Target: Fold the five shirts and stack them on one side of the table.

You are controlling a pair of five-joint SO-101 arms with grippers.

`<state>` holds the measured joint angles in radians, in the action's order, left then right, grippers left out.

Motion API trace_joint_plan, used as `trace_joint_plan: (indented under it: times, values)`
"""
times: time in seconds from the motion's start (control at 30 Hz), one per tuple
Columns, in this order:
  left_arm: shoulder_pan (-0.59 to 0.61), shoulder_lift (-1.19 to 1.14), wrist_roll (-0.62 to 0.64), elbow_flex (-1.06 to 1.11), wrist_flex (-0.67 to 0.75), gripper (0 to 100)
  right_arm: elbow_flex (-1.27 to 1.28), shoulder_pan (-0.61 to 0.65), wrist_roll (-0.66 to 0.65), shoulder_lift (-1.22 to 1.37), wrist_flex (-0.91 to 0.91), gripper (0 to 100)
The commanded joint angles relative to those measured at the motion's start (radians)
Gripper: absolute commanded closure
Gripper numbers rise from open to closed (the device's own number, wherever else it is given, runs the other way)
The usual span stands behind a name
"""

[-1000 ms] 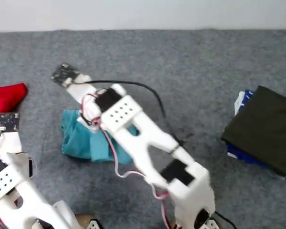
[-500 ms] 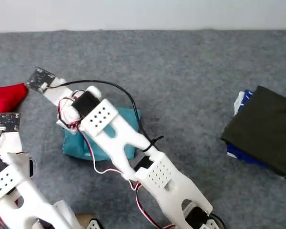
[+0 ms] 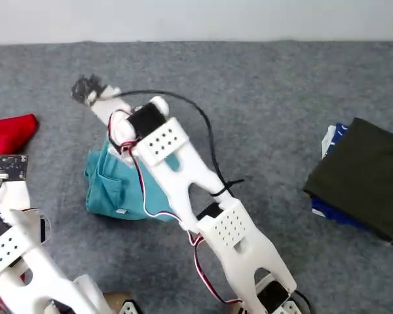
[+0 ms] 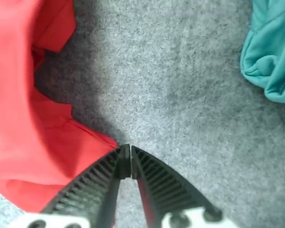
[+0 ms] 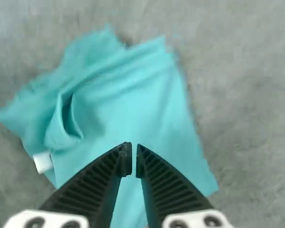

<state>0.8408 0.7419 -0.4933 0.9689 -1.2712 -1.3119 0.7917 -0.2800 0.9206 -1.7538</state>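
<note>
Since half a second ago the right arm (image 3: 183, 176) has swung its wrist away from the far left, where it reached toward the red shirt (image 3: 10, 134), back to the right and a little farther off. It now stands much as it did a second ago. That swing uncovered the left part of the teal shirt (image 3: 114, 186), which lies crumpled left of centre on the grey tabletop (image 3: 262, 98), with a raised fold along its left side. The left arm (image 3: 13, 242), at the near left, has not moved, and neither has the stack on the right.

In its own wrist view the right hand (image 5: 131, 159) is over the middle of the teal shirt (image 5: 133, 104). Its fingers are drawn together with only a sliver between them and nothing gripped. The left hand (image 4: 128, 159) is closed and empty above bare tabletop, just beside the edge of the red shirt (image 4: 19, 118), with the teal shirt (image 4: 270, 52) well apart from it.

At the right edge a folded dark olive shirt (image 3: 363, 176) lies on top of a blue shirt (image 3: 334, 209).

A small white label (image 5: 42, 162) sticks out at one corner of the teal shirt, and any print on it is too small to read
</note>
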Motion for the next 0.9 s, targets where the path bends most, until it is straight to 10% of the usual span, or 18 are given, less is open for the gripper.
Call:
trace_joint_plan:
  times: [0.0,0.43,0.87]
  values:
    - [0.026,0.025,0.048,-0.067,-0.015,98,0.072,0.010,-0.025,-0.016,-0.038,98.8]
    - [0.190,0.023,0.049,-0.107,-0.041,98,0.097,0.312,-0.025,0.058,0.070,98.8]
    - [0.187,0.023,0.049,-0.107,-0.040,98,-0.106,0.079,-0.026,0.016,-0.024,98.5]
